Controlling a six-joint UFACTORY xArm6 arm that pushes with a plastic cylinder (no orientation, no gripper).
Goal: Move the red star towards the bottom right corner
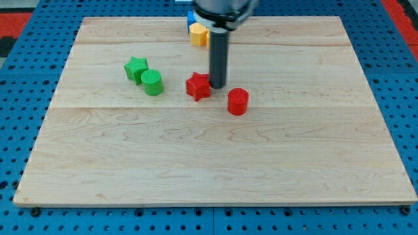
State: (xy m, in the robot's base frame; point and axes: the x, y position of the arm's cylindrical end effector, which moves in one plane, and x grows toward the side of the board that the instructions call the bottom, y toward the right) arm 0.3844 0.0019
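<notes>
The red star point(198, 86) lies a little above the middle of the wooden board point(215, 163). My tip point(217, 87) stands right beside the star's right side, touching or nearly touching it. A red cylinder point(238, 102) sits just to the lower right of my tip. The dark rod rises from the tip toward the view's top.
A green star point(135, 68) and a green cylinder point(153, 82) sit close together at the left of the red star. A yellow block point(198, 34) and a blue block point(191, 19) lie at the view's top, partly hidden by the arm. Blue pegboard surrounds the board.
</notes>
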